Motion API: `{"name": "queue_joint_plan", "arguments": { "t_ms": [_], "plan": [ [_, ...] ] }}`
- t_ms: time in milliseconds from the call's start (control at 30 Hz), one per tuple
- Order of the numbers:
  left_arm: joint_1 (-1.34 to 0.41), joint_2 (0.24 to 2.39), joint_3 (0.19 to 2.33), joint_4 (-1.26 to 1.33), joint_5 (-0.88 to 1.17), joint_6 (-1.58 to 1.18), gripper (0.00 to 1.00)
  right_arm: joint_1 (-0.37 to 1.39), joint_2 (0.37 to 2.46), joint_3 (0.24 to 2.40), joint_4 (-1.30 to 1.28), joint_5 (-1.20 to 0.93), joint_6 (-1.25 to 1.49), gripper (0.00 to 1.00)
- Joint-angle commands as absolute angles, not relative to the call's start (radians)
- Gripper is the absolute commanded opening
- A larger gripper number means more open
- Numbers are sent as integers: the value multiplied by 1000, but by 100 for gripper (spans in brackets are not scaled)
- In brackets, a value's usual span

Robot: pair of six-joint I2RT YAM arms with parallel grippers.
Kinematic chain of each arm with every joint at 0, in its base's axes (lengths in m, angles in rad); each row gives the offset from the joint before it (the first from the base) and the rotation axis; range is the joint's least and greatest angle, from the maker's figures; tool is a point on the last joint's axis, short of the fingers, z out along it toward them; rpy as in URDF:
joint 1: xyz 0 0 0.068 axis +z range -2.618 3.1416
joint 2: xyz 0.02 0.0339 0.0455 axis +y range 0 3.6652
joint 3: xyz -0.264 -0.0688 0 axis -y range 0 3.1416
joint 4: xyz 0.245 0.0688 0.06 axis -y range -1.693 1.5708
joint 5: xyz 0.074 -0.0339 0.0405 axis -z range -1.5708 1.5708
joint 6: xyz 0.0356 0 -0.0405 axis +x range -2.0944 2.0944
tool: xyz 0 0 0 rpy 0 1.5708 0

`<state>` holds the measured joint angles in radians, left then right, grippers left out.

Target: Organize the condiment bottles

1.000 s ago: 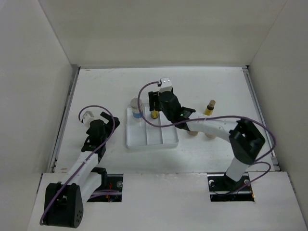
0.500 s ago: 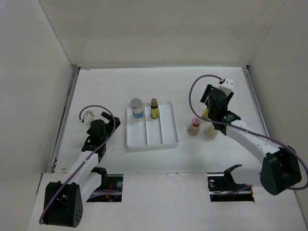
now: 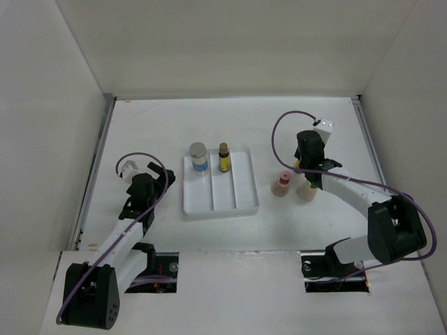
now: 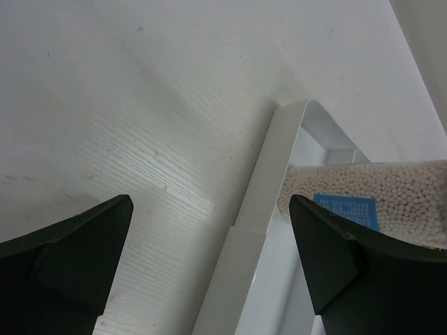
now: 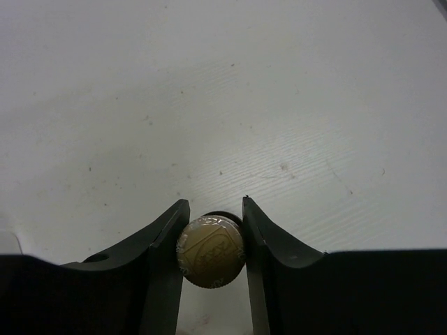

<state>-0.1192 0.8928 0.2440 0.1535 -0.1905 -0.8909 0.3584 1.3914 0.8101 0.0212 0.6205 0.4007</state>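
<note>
The right fingers (image 5: 162, 255) are clenched on the tan cap of a slim dark bottle (image 5: 209, 251), one pad pressing each side. This bottle stands upright toward the right edge of the bench (image 3: 160, 125). Just nearer the front edge are the squat pink-topped bottle (image 3: 282, 184) and the squat cream-topped bottle (image 3: 306, 191), the latter partly under the arm. In the middle of the bench lies the white tray (image 3: 244, 188). At its far end, the grey-lidded jar (image 3: 198, 157) stands in the left compartment and the other slim yellow-labelled bottle (image 3: 223, 158) in the middle one. The left fingers (image 4: 77, 241) are released and spread wide near the left edge, facing the tray's corner.
</note>
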Motion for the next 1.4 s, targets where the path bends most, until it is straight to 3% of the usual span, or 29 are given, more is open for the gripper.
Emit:
{"name": "queue_joint_plan", "arguments": {
  "t_ms": [0,200,600,967,1100,1233,1367],
  "plan": [
    [-119,882,258,195,-201,-894,100,363,1342,853,78,655,402,27],
    [-125,874,262,189,-204,-897,100,485,1299,914,233,678,258,26],
    [-114,851,259,169,-203,-894,100,718,1549,1137,247,560,281,26],
    [-120,874,250,186,-201,-897,100,794,1712,1192,247,551,307,28],
    [-117,867,247,186,-198,-893,100,809,1733,1175,247,572,319,34],
    [-114,854,247,176,-195,-891,100,815,1700,1155,245,598,327,59],
    [-113,841,244,173,-193,-896,100,815,1571,1105,226,609,330,72]
  ]
}}
